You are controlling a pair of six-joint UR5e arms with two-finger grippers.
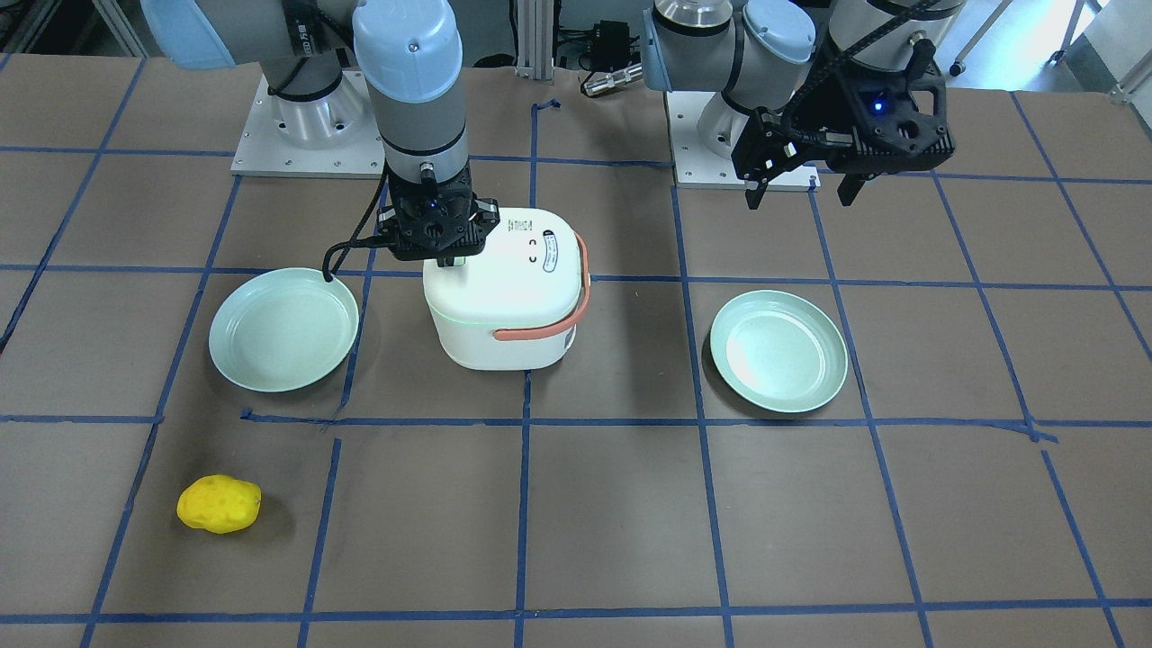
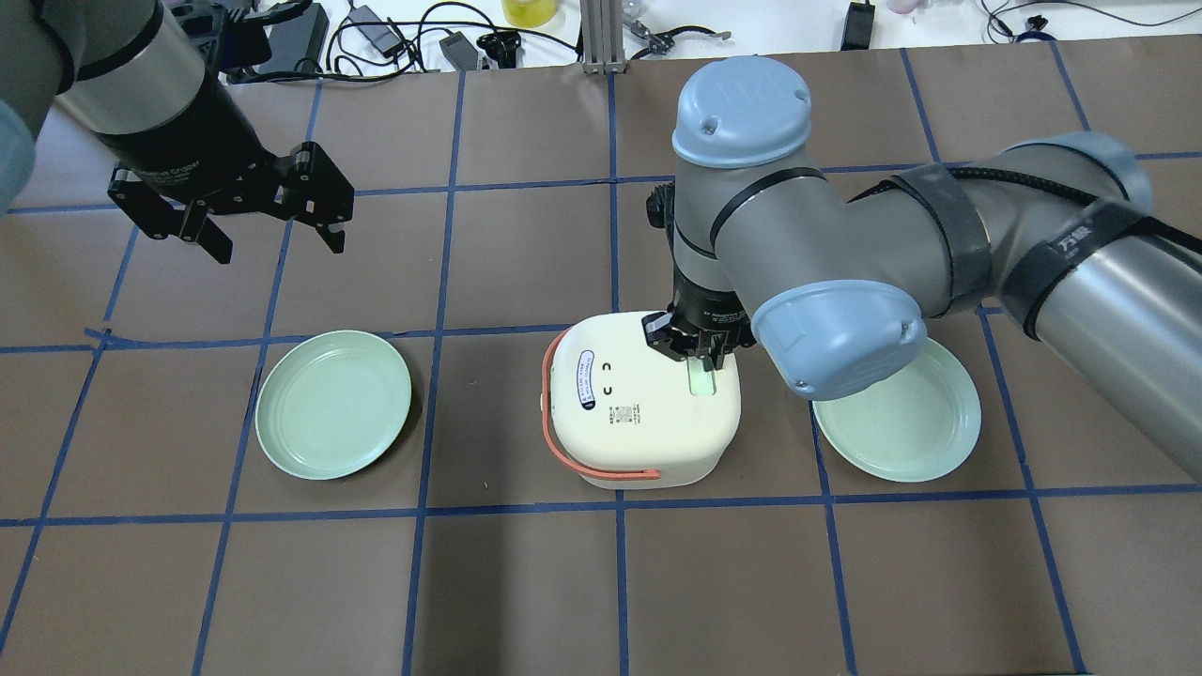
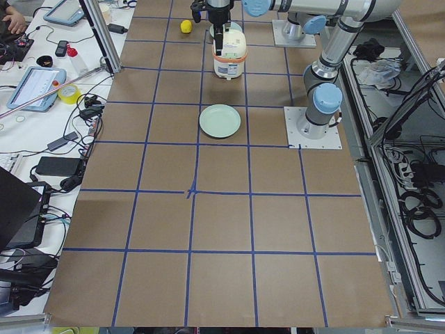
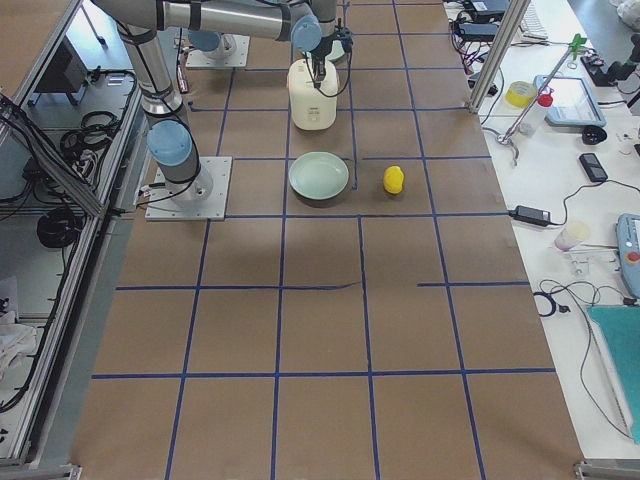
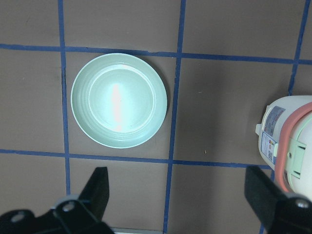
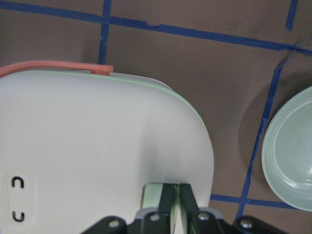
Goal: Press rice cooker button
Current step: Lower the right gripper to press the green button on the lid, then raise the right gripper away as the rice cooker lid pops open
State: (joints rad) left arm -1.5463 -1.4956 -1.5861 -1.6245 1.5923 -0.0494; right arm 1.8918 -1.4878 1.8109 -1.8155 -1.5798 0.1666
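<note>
White rice cooker (image 2: 639,413), lid shut, has the clenched right tool (image 2: 700,361) on its green button (image 2: 701,381).

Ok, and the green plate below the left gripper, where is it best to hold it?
Probably by the raised rim, from above, at the edge nearest the open left gripper. The plate lies flat on the table, so only the rim stands up: one finger inside, one outside.
</note>
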